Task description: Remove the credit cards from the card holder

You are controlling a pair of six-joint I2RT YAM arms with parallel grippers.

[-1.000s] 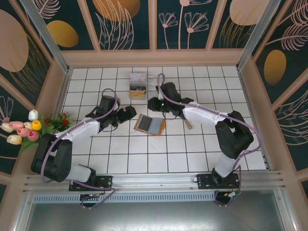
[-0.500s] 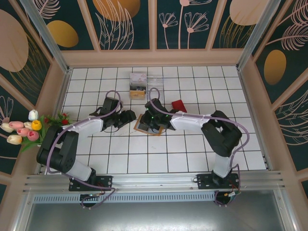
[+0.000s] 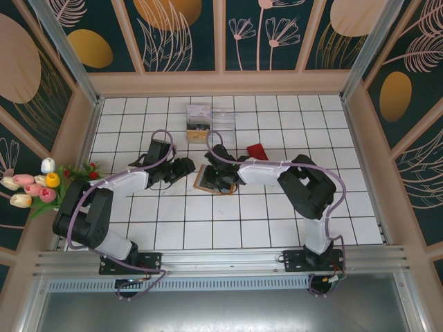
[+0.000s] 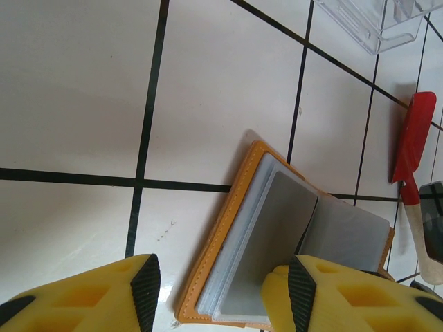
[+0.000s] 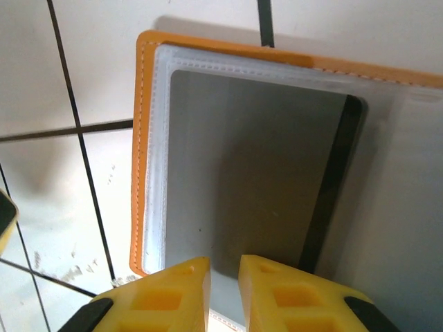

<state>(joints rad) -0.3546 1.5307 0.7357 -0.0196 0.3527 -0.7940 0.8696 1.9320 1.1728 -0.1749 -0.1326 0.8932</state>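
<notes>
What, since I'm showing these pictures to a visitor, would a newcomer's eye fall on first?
The open tan-orange card holder lies in the middle of the white tiled table, both arms reaching to it. The right gripper, jaws nearly together, hangs over its grey inner panel; the left gripper stands open beside its left edge. A red spatula lies beyond, to the right.

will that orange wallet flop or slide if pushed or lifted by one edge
The tan-orange leather-like card holder lies flat and open, so a push would probably slide it over the glossy white tiles. Hinged like a book, it likely flops at the fold if lifted by one edge.
</notes>
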